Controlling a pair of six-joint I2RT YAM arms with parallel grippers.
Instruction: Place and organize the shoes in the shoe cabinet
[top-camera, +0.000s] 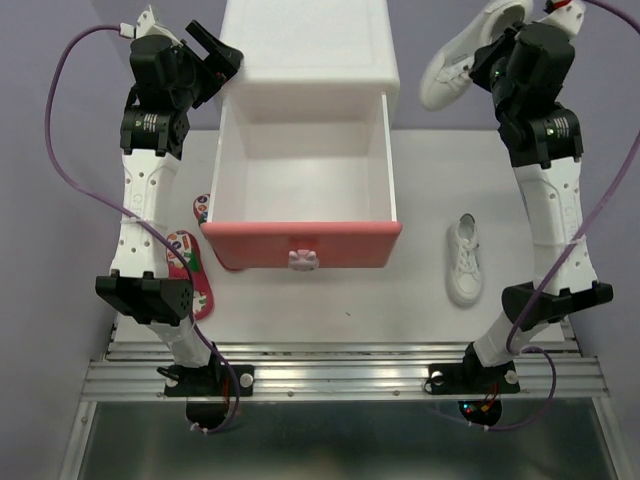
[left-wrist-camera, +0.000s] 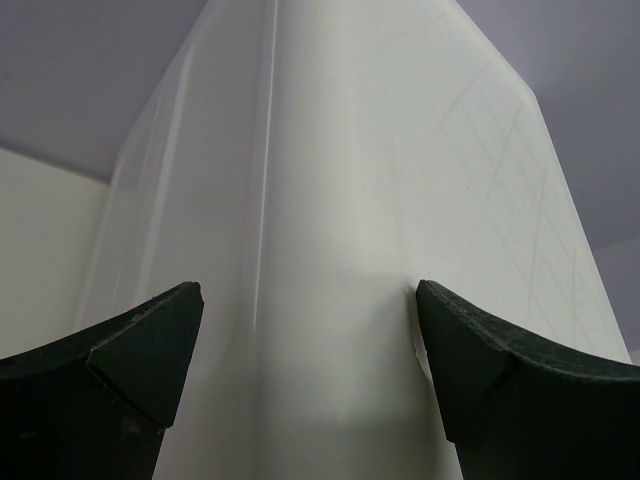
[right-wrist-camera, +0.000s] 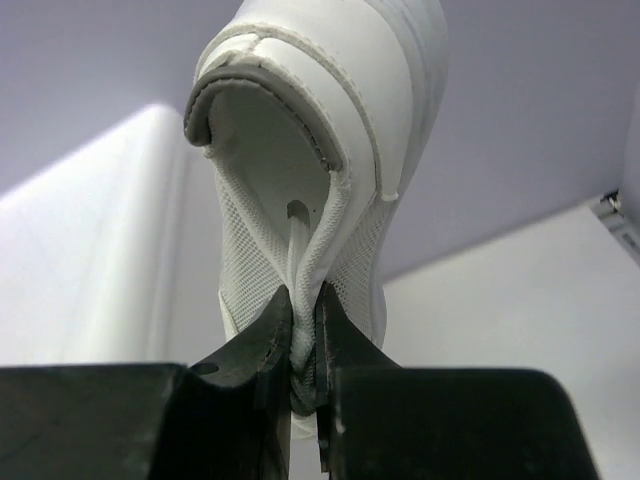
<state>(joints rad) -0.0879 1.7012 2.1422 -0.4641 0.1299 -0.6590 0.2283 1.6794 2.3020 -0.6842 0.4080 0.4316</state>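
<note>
Sneaker placement is the step in hand, we judge; our right gripper (right-wrist-camera: 303, 310) is clamped on the collar edge of one white sneaker (top-camera: 452, 68), which hangs in the air beside the right wall of the shoe cabinet (top-camera: 305, 45), above the worktop's (top-camera: 420, 180) far right corner. The upper drawer (top-camera: 300, 243) stands pulled out and bare; we should swing the shoe slowly left over it, since so thin a grip lets it sway, then lower it along one side so its partner (top-camera: 464, 260), lying near the worktop's right edge, fits alongside. Our left gripper (left-wrist-camera: 308, 300) has its jaws wide apart, holding nothing, close to the cabinet's left front corner; the red sandals (top-camera: 185, 265) wait near the left edge.
</note>
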